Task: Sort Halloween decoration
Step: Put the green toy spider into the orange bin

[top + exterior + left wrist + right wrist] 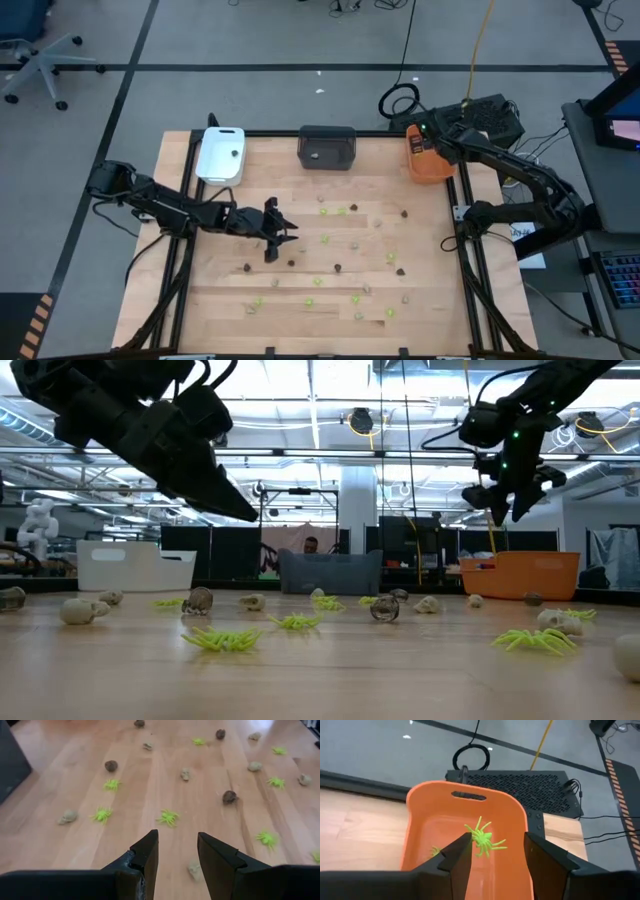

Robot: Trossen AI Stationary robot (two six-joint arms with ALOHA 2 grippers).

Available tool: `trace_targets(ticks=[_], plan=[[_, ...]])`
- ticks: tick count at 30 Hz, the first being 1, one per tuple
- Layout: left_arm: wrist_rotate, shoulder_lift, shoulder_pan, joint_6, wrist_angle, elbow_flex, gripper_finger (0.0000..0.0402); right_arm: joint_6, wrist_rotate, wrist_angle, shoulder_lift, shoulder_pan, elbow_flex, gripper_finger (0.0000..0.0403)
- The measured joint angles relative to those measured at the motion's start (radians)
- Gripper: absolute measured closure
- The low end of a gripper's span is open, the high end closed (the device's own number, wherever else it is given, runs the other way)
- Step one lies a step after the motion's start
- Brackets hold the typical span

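Lime spider (484,840) is above the orange tray (420,820), right below the right tool (495,852), showing in the gap between its two spread fingers. Nothing is pinched there. A second bit of green (435,851) sits lower in the same tray, beside one finger (460,857).

Over to the left tool (177,852): fingers apart, nothing between them, hanging above the surface (60,780). Just under its tips lies a pale skull (195,869), and a short way ahead a green spider (168,817). Farther out from that tool the pieces are scattered wide: more green spiders (102,814), dark lumps (229,796) and pale skulls (67,816), all apart from one another.

From above, the left tool (275,230) hovers over the surface's left-middle, with the loose pieces (340,268) spread mostly to its right and toward the near edge. The right tool (425,140) is over the orange tray (440,172) at the far right corner. The dark grey tray (327,147) sits at the far edge between the two tools, and the white tray (220,155) is at the far left, behind the left tool, with a small dark piece (234,153) in it.
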Motion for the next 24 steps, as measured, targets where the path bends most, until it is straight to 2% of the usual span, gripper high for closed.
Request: trace_targets(ticks=[7,24], plan=[[0.000,0.000,-0.015,0.006,0.000,0.000,0.0268,-0.019,-0.043,-0.045,0.000,0.000,0.005,0.0238],[-0.011,0.000,-0.015,0.020,0.001,0.000,0.0268,-0.019,-0.048,-0.044,0.001,0.000,0.005,0.0238]])
